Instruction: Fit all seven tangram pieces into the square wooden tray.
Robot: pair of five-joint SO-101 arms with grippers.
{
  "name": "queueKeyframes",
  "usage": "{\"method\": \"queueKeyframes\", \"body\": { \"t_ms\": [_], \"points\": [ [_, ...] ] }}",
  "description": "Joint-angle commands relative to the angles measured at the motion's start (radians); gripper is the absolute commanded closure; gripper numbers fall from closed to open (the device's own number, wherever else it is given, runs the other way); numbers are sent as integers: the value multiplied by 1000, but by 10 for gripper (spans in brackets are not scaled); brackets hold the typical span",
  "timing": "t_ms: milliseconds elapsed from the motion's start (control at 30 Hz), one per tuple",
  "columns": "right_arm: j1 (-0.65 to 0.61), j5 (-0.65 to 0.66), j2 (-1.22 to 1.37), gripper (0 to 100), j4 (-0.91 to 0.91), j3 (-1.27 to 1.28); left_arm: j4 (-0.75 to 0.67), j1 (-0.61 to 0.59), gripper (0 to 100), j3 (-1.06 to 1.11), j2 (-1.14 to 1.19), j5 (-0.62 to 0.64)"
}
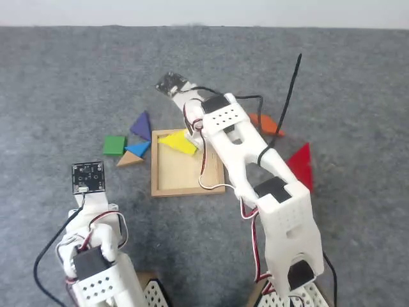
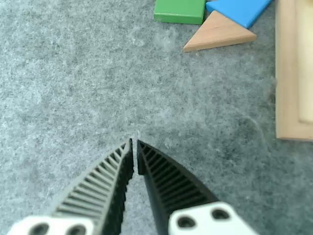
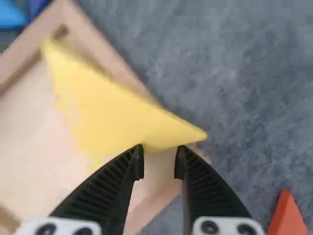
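One of the seven pieces, the yellow triangle (image 3: 112,112), is lying just beyond the tips of the right jaws, which are still closing and holding nothing. It is resting tilted over a corner of the square wooden tray (image 1: 154,166), overlapping the rim rather than lying flat inside. Nothing else is showing in the tray, so the task is looking barely begun, with six pieces waiting on the grey tabletop (image 1: 64,77). The orange piece (image 1: 268,123) is lying near the right jaws, outside the tray, and the red triangle (image 1: 300,165) is sitting nearer the base of that arm. The purple triangle (image 1: 142,125), green square (image 2: 180,10), blue triangle (image 2: 239,11) and plain wood triangle (image 2: 217,33) are clustering ahead of the left jaws. The left jaws are hovering almost fully closed over bare tabletop, gripping nothing.
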Motion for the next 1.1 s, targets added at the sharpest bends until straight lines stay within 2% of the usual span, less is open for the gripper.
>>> {"method": "queueKeyframes", "body": {
  "t_ms": [0,100,267,367,433,567,700,1067],
  "points": [
    [18,-49,-64,898,-127,25,3,-8,986,-12,-18,-2],
    [5,-48,-73,898,-130,63,3,-8,986,-12,-18,-2],
    [1,-54,-143,898,15,43,3,-8,986,-12,-18,-2],
    [-1,-55,-208,898,33,52,3,-8,986,-12,-18,-2],
    [-18,-57,-222,898,-31,77,3,-8,986,-12,-18,-2],
    [-85,-57,-185,898,-269,153,3,-8,986,-12,-18,-2],
    [-81,-48,-87,898,-424,176,3,-8,986,-12,-18,-2],
    [-45,-54,-79,898,-148,63,3,-8,986,-12,-18,-2]
  ]
}}
